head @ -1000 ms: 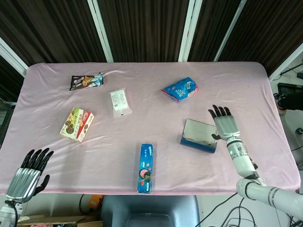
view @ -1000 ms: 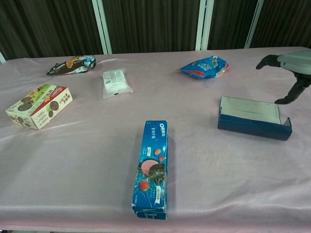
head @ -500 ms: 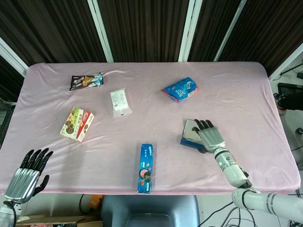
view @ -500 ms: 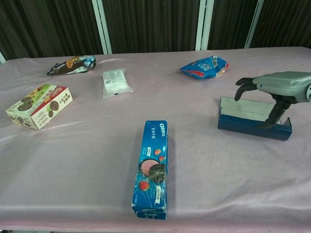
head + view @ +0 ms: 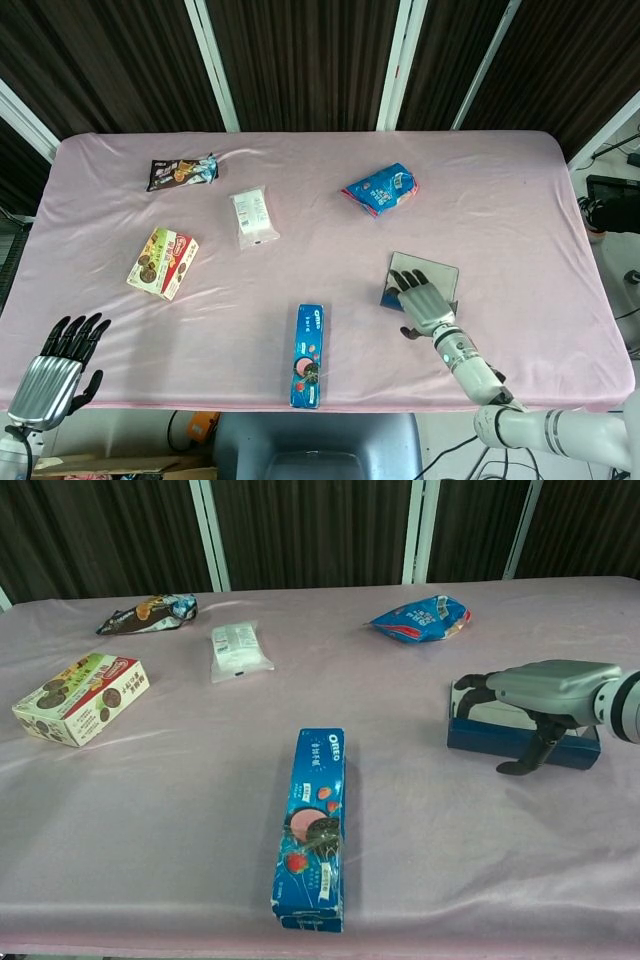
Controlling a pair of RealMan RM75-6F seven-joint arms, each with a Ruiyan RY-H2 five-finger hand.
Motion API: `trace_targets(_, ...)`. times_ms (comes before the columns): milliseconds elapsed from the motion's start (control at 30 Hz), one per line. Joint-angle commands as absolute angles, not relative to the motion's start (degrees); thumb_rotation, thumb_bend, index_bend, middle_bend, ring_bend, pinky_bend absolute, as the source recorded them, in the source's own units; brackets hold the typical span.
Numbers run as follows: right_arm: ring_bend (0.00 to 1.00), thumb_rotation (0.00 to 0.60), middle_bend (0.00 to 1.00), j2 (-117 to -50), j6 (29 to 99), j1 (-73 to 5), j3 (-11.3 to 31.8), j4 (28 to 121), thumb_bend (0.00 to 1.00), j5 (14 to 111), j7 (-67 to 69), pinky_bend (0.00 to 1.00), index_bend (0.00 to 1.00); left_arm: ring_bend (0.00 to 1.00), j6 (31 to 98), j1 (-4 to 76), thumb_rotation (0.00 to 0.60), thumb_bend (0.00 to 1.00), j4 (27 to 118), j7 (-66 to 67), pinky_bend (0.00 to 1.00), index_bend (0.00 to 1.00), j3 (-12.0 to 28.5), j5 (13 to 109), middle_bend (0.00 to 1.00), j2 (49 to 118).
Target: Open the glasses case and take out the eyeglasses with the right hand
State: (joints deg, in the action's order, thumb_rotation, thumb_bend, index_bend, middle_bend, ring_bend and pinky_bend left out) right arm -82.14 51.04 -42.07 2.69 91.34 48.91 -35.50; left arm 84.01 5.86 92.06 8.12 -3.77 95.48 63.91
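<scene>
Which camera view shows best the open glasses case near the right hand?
The head view: it looks down on the glasses case, showing its raised lid, though the right hand covers the tray. The chest view shows only the dark blue front wall and pale lid from the side, partly behind the hand.

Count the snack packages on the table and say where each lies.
5: dark packet far left, white pouch beside it, blue bag far centre, cookie box left, Oreo box at front.

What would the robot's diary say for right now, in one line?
right hand: over open case, holding nothing | glasses: hidden, not out yet | left hand: idle, open, at table edge
</scene>
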Motion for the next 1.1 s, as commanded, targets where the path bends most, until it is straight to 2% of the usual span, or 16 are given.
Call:
trace_targets(33,0.00,0.600,0.00,-82.0,51.5,-42.2,1.9,92.8,0.48,50.0,-36.0,0.00,0.39,0.03,84.3,5.8,0.600,0.43,92.0,8.0,0.00,0.00,-3.8,95.6,0.02,63.9)
trace_targets(267,0.00,0.600,0.00,-79.5,53.7,-40.2,-2.6,97.7,0.55,57.3,-36.3,0.00,0.40,0.03,84.5,5.7,0.600,0.43,91.8,7.6,0.00,0.00,-3.8,95.8,0.02,63.8)
trace_targets(533,0.00,0.600,0.00,-73.6,53.6,-37.2,-9.9,103.3,0.56,65.7,-35.8,0.00,0.42,0.03,84.6,5.6,0.600,0.43,91.9,8.0,0.00,0.00,-3.9,96.1,0.02,63.9)
trace_targets(800,0.00,0.600,0.00,-66.4,58.3,-32.0,-16.3,105.0,0.57,76.7,-33.3,0.00,0.42,0.03,85.0,5.5,0.600,0.43,91.8,7.7,0.00,0.00,-4.0,96.5,0.02,64.0)
trace_targets(933,0.00,0.600,0.00,-64.1,61.2,-29.0,-18.0,103.2,0.57,80.0,-31.5,0.00,0.43,0.03,84.8,5.5,0.600,0.43,91.8,8.2,0.00,0.00,-4.1,96.6,0.02,64.1)
trace_targets(1100,0.00,0.600,0.00,-63.2,61.4,-27.1,-17.4,99.9,0.57,79.6,-29.5,0.00,0.43,0.03,84.4,5.5,0.600,0.43,92.0,9.1,0.00,0.00,-4.3,96.7,0.02,64.4)
